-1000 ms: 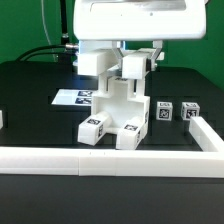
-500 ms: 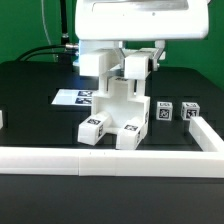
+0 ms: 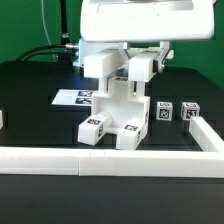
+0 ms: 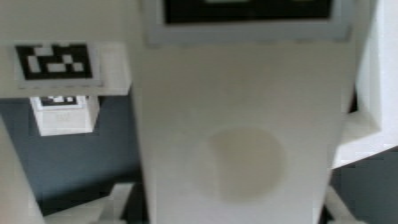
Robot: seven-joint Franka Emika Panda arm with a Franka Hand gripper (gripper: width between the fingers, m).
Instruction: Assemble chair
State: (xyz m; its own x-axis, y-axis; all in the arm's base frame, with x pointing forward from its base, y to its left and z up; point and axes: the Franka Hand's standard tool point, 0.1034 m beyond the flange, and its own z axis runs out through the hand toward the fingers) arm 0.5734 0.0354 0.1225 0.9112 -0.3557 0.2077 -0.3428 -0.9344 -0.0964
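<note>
The chair (image 3: 115, 118) stands part-built in the middle of the black table, a blocky white piece with two tagged feet (image 3: 95, 128) toward the front. My gripper (image 3: 121, 76) hangs straight over it, its two grey fingers (image 3: 100, 66) down on either side of a separate white piece held above the chair. In the wrist view that piece is a broad white slab (image 4: 231, 120) that fills the picture and runs between the fingers, with a black tag at its far end. The jaws are shut on it. Two short tagged posts (image 3: 162, 112) (image 3: 187, 113) lie loose to the exterior view's right.
The marker board (image 3: 76, 98) lies flat behind the chair on the exterior view's left. A long low white border rail (image 3: 100, 157) runs along the front and turns back at the right (image 3: 207, 131). A small white piece (image 3: 2, 118) shows at the left edge.
The gripper and the white piece it holds have shifted slightly to the right. The chair and the loose posts stay where they were.
</note>
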